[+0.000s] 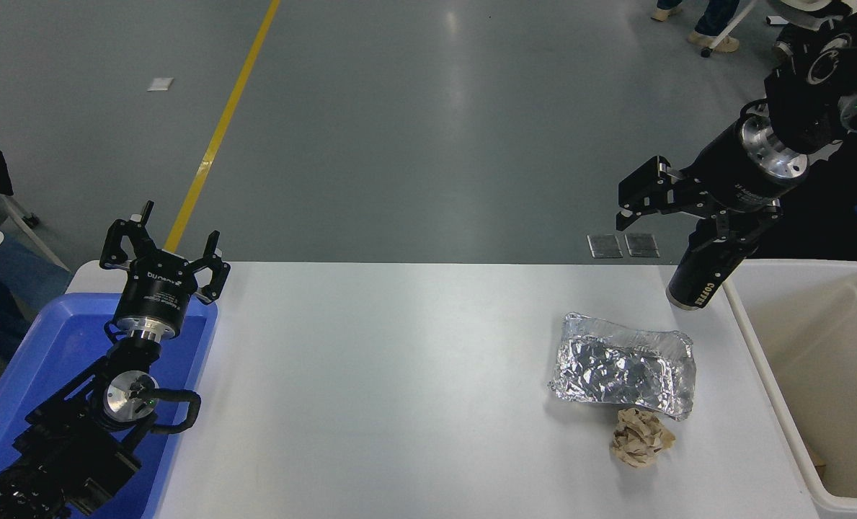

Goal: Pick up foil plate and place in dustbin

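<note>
The foil plate (623, 365) is a shiny crinkled silver tray. It lies on the white table (399, 389) at the right, a little left of the dustbin (824, 375), a large cream bin at the table's right end. My right gripper (669, 231) hangs in the air above the table's far right corner, behind the plate and apart from it. A black cup marked COFFEE (705, 270) hangs tilted right under it, beside the dustbin's far-left corner. How it is held does not show. My left gripper (165, 252) is parked open at the lower left.
A crumpled tan paper ball (641, 437) lies just in front of the foil plate. A blue tray-like bin (46, 346) sits at the table's left end under my left arm. A person's feet (713, 36) show at the top right on the grey floor.
</note>
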Robot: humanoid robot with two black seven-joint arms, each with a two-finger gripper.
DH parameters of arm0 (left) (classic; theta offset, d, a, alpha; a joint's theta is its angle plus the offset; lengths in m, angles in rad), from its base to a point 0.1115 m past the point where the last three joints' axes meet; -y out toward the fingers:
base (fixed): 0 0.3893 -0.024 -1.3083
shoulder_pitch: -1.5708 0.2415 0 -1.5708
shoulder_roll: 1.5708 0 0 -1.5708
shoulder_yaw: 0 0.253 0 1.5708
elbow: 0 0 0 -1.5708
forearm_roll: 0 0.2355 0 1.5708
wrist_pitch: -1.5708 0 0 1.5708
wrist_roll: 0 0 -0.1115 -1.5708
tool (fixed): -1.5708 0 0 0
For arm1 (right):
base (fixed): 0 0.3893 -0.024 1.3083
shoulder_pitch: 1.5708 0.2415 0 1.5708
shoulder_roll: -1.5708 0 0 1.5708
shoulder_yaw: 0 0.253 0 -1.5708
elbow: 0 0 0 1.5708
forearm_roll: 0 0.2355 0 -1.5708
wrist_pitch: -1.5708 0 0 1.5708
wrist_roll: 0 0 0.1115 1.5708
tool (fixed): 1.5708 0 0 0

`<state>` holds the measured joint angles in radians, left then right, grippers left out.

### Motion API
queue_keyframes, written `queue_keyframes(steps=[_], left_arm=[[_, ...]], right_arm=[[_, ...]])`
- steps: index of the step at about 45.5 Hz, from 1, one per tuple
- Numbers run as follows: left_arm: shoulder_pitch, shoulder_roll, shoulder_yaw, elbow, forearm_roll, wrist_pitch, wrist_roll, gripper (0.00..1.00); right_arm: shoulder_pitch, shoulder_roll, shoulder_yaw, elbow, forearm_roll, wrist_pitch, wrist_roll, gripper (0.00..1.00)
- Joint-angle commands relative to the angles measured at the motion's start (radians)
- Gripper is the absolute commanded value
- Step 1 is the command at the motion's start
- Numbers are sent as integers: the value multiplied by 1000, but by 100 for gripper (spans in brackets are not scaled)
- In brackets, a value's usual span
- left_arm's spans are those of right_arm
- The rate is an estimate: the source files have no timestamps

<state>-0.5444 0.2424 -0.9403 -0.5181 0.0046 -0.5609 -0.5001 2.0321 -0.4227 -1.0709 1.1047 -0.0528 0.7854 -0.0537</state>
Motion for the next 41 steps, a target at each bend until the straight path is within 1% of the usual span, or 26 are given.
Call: queue_keyframes(steps=[1,41], left_arm=[[0,0,0,0,0,-1,0,98],[1,0,0,0,0,1,0,98]], right_arm=[[-1,1,0,-2,-1,0,0,100],[-53,10,0,-80,-5,0,0,100]])
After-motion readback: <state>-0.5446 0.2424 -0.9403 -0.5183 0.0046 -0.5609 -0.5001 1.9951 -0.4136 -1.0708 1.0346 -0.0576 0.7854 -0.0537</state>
